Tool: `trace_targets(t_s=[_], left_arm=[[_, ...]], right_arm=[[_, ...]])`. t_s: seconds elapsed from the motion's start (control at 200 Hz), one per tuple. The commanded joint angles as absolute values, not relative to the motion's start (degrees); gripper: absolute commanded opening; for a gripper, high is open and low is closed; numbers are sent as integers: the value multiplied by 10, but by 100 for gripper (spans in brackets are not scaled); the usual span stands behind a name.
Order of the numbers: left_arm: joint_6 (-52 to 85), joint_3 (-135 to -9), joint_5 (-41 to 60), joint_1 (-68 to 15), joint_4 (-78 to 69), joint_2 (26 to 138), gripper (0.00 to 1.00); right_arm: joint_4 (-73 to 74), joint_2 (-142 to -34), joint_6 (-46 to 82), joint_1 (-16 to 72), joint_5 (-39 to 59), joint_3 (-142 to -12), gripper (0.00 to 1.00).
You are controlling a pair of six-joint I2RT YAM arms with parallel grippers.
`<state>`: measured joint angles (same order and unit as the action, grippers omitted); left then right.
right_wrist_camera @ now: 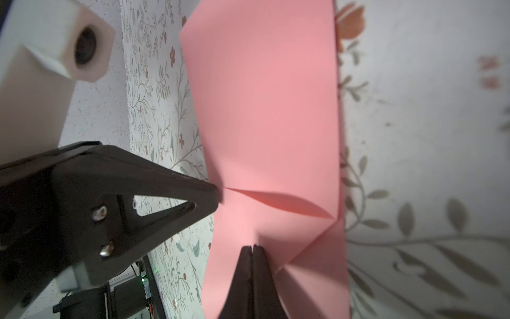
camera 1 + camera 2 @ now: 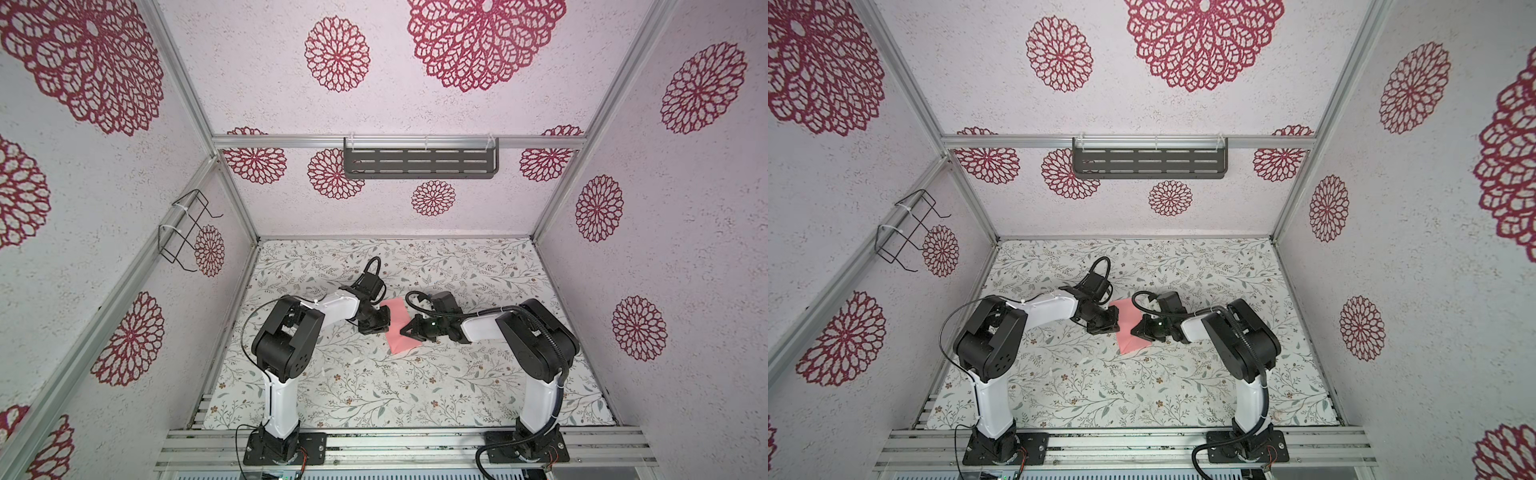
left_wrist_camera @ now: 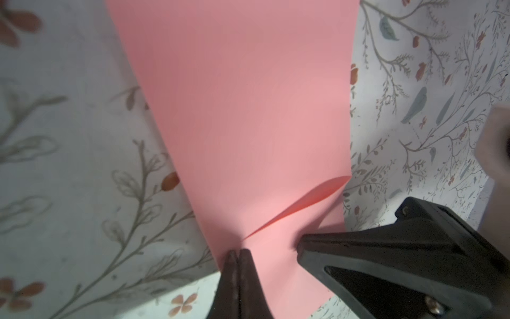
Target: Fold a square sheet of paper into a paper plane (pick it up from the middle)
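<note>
In both top views there is one sheet of salmon-pink paper (image 2: 397, 316), one floral table mat (image 2: 374, 395), one dark slotted shelf (image 2: 419, 162) and one black wire rack (image 2: 187, 232). Two robot arms stand there, the left arm (image 2: 332, 307) and the right arm (image 2: 482, 328), with two grippers, the left gripper (image 3: 238, 252) and the right gripper (image 1: 251, 248). The sheet carries what seems to be one triangular flap (image 1: 317, 256), though the right wrist view is too close to be sure of the count.
</note>
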<state>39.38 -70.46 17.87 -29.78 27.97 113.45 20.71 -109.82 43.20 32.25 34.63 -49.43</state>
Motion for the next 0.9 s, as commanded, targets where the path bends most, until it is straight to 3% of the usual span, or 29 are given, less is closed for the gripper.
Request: trace_targets(t_s=[0.0,0.275,0.385,0.67,0.896], left_arm=[[381,-700,113,-298,337,1168,0],[386,-749,127,-301,339,1131,0],[404,-725,124,-313,319,1075,9],[393,-641,34,-383,258,1000,15],[336,-642,5,-425,235,1016,18]], right_arm=[[180,-1111,438,317,314,-478,2],[158,-1115,456,317,295,-473,1],[149,-1117,466,316,294,-474,1],[131,-1124,488,316,301,-482,1],[120,-1132,501,315,307,-489,1]])
